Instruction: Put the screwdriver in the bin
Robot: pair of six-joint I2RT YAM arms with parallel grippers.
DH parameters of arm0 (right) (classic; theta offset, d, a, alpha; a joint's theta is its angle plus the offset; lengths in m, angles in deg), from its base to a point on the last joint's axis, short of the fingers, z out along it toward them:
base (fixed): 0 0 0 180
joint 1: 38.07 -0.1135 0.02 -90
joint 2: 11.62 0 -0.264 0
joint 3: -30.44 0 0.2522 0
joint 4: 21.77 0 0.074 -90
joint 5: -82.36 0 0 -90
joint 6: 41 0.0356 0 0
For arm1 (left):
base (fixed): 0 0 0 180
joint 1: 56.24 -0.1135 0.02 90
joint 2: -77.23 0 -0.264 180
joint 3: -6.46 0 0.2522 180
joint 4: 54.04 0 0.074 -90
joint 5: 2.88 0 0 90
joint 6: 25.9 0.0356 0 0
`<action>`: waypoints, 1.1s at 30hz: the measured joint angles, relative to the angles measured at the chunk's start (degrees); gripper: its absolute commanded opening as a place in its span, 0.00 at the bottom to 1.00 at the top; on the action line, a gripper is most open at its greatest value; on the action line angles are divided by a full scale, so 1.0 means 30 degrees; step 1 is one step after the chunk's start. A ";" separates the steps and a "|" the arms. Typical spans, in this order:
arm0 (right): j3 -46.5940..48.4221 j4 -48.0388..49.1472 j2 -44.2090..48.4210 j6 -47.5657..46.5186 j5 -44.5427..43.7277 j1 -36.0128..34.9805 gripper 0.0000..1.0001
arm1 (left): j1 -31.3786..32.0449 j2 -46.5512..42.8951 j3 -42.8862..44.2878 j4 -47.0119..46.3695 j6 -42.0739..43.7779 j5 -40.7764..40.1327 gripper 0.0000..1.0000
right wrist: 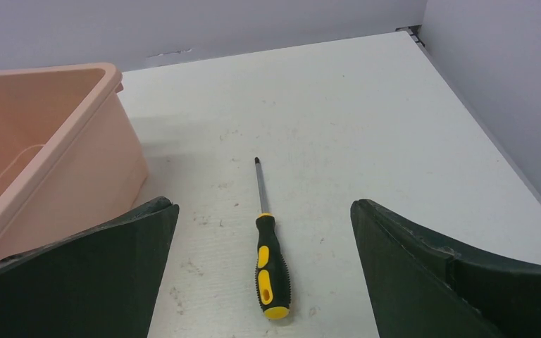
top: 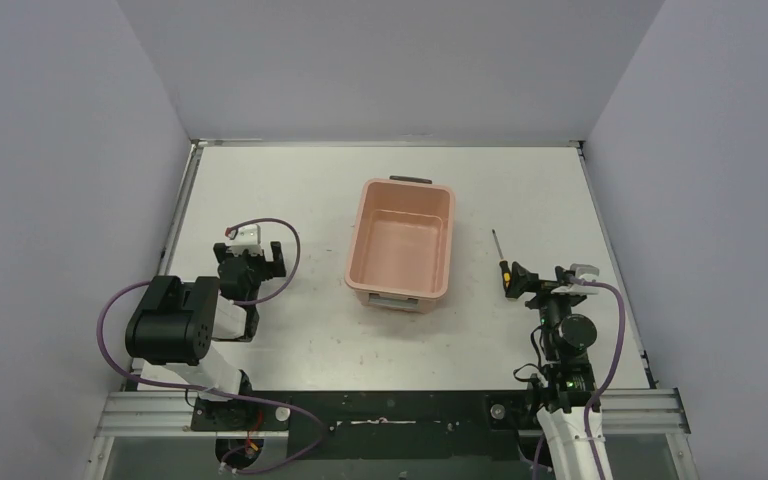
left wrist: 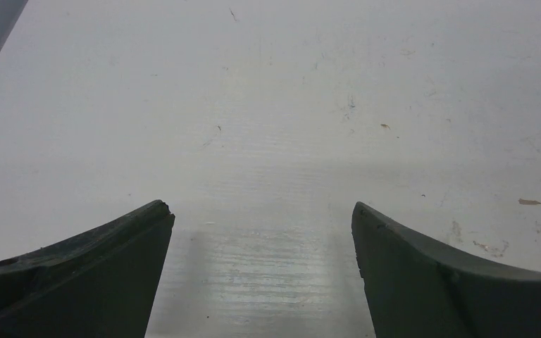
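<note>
Right wrist view gives you the clearest reading: the small screwdriver with the thin dark shaft and black-and-yellow handle [right wrist: 265, 239] lies flat on the white table [right wrist: 366, 113], tip pointing away, just beside the salmon-pink rectangular plastic bin [right wrist: 70, 169] but not touching it. Your right pincer [right wrist: 262, 205] stands spread wide and holds nothing. Its two fingers frame the handle, and neither touches it. Your left pincer [left wrist: 262, 208] is also wide apart, over bare table on the far side of the bin. From the top view, the bin looks empty inside. So I judge that none of the task is done yet beyond lining up. You have the whole grasp left, then the lift, the carry over the rim and the release.
</note>
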 measured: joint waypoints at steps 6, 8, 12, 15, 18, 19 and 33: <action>0.0277 -0.0160 -0.0678 0.0270 -0.0029 0.0000 1.00 | 0.0000 0.0000 0.0000 0.0007 0.0000 0.0000 0.97; 0.0933 -0.0401 -0.1537 0.0634 -0.0095 0.0000 1.00 | 0.0000 0.0000 0.0000 0.0007 0.0000 0.0000 0.97; 0.4677 -0.1719 -0.5144 0.1392 -0.0066 0.0000 1.00 | 0.0000 0.0000 0.0000 0.0007 0.0000 0.0000 0.97; 0.8888 -0.3322 -0.8998 0.1384 0.0073 0.0000 1.00 | 0.0000 0.0000 0.0000 0.0007 0.0000 0.0000 0.97; 1.3253 -0.5850 -1.3019 0.1268 -0.0029 0.0000 1.00 | 0.0000 0.0000 0.0000 0.0000 0.0000 0.0000 0.97; 1.4600 -0.6703 -1.4353 0.1217 -0.0073 0.0000 1.00 | 0.0000 0.0000 0.0000 0.0007 0.0000 0.0000 0.97; 1.6254 -1.2072 -2.5777 0.0539 0.0131 -0.0073 0.84 | 0.0000 0.0000 0.0000 0.0007 0.0000 0.0000 0.97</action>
